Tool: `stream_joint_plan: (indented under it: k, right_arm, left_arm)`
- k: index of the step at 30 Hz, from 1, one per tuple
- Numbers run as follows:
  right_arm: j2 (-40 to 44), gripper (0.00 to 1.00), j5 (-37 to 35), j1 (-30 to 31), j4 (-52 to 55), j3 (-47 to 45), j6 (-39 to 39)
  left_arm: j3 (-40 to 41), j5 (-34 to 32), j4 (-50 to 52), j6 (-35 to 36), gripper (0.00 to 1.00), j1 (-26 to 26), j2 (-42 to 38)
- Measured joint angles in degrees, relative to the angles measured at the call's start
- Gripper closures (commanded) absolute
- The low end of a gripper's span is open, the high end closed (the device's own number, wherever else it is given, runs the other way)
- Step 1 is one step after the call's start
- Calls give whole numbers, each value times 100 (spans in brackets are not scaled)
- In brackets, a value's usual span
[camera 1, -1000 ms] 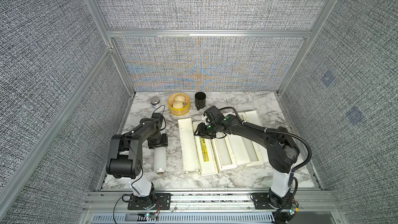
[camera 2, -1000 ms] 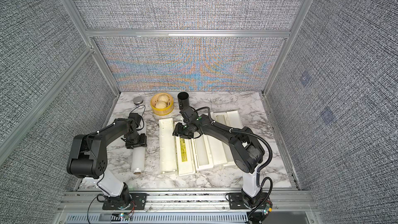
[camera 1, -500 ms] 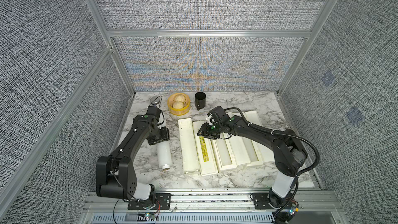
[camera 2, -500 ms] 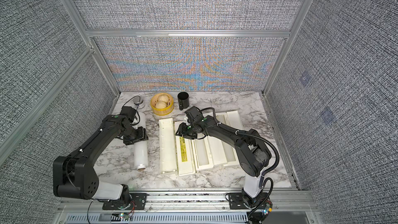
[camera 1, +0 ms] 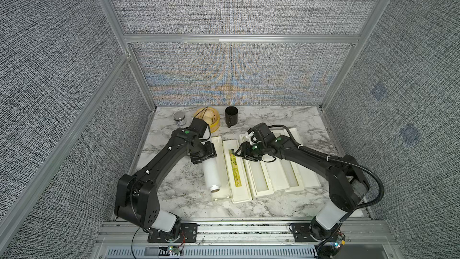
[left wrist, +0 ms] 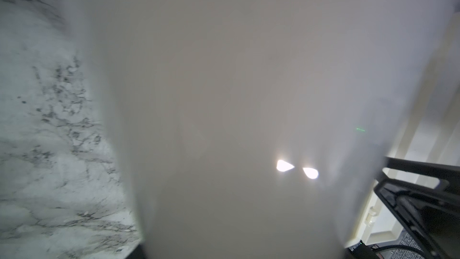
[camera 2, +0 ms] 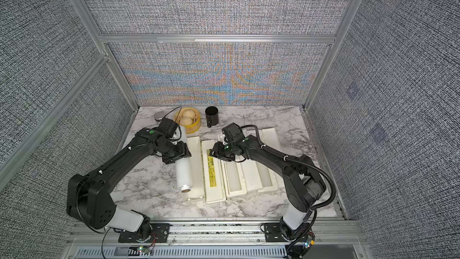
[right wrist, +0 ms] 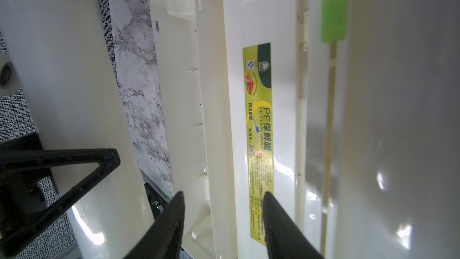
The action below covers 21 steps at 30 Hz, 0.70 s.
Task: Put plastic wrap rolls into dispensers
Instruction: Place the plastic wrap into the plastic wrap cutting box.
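1. In both top views the left fingers (camera 1: 203, 155) are clamped round a roll (camera 1: 211, 176) of plastic wrap. It appears to be clear of the surface (camera 1: 174, 185) and lies lengthwise over the outer edge of the leftmost dispenser (camera 1: 220, 196). The hold sits nearer the roll's far end, so we judge that the long near end, with its brown core (camera 1: 214, 190), will tend to droop.
2. There too, the right fingers (camera 1: 237, 152) stand spread, gripping nothing, over the far end of that dispenser's labelled lid (camera 1: 236, 170).
3. The left wrist view is nearly all roll (left wrist: 236, 95), glossy with glare spots. We expect slick, soft film over a stiff tube, light enough for a moderate squeeze. A hold nearer mid-length would balance it better.
4. The right wrist view shows the spread fingers astride the seam between the bare trough (right wrist: 184, 83) and the lid (right wrist: 258, 33). The roll (right wrist: 62, 83) hangs alongside, not yet in the trough.
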<state>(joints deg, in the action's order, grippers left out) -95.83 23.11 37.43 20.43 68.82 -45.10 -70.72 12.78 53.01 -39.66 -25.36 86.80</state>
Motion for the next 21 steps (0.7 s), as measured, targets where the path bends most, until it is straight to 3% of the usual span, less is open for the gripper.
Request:
stream_joint_plan:
  k: [7, 16, 21]
  right_arm:
    - [485, 47, 13, -201, -52, -529, 22]
    - [664, 47, 111, -380, -136, -769, 61]
    - [581, 47, 140, -396, -184, -774, 61]
  left_arm:
    - [-160, -391, -243, -199, 45, -588, 586]
    - [205, -859, -352, -247, 45, -778, 763]
    - [483, -804, -551, -391, 45, -833, 745]
